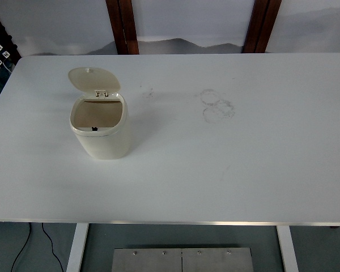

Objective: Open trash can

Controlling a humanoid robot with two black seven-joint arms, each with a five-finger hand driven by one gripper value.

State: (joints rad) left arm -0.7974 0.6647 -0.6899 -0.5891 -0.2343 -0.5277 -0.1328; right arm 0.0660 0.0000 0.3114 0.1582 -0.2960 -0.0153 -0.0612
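One trash can (101,129) stands on the white table (226,170), toward its left side and nearer the far edge than the near one; it is upright, cream-coloured, and well apart from everything else. Its lid (93,79) is swung up and back on the hinge at the far rim, so the inside of the can shows open and appears empty; a small dark catch sits at the near rim, presumably the latch that lets the lid spring. Judged from this, the opening step looks done; the can sits clear of the table edge, likely so an arm can reach it from either side. Faint ring marks (216,105) stain the table right of centre. I cannot make out an arm or hand of the robot; pose cannot be reported, and I cannot tell whether the fingers are released, clenched or grasping.
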